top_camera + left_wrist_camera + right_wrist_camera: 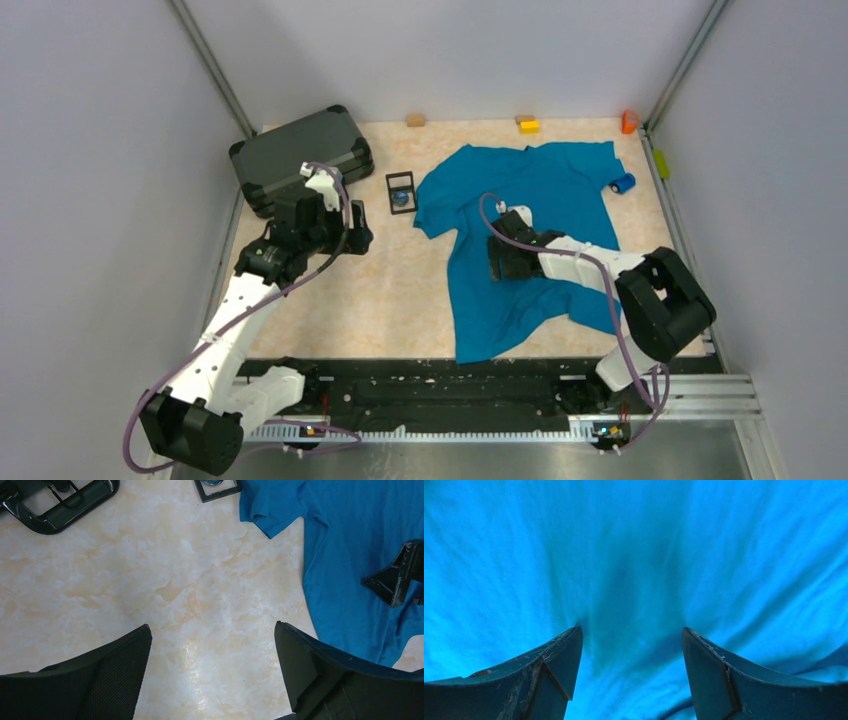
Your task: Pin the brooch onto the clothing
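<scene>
Teal T-shirt lies flat, right gripper parted with tips on its middle, left gripper gaping beside it, brooch in the black frame just off its sleeve.

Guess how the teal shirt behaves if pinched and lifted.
Probably floppy: the T-shirt lies flat and wrinkled, so it would drape. Likely bunches rather than slides when pushed: creases converge between the open right jaws.
</scene>
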Action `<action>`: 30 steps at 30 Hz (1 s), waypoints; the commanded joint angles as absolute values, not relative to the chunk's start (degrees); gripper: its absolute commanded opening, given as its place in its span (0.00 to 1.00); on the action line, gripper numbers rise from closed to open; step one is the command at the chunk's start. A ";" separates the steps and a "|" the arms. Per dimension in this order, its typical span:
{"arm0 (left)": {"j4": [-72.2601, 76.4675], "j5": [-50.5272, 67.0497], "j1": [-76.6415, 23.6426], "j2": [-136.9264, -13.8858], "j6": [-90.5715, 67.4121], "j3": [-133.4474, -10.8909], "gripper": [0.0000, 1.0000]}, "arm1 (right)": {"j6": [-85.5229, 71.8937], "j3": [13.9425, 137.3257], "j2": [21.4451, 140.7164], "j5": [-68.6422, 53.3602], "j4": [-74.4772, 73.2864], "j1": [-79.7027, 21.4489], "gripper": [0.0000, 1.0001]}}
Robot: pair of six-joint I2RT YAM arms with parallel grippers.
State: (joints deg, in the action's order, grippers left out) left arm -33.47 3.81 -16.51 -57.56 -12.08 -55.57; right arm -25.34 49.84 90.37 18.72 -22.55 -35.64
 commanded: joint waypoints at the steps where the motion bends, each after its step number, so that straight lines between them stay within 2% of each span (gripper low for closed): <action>1: -31.69 4.25 -16.26 -57.19 -12.30 -55.21 0.96 | -28.55 48.03 88.66 14.66 -22.89 -36.03 0.74; 11: -31.40 5.26 -16.22 -56.51 -12.57 -55.20 0.96 | -35.60 40.37 82.47 8.02 -26.72 -37.81 0.73; 17: -31.31 5.72 -16.26 -56.47 -12.66 -55.20 0.96 | -38.11 38.94 79.12 8.41 -30.03 -39.50 0.73; 30: -29.73 5.10 -16.26 -55.48 -12.07 -54.24 0.96 | -32.52 48.68 75.97 14.32 -35.07 -39.77 0.75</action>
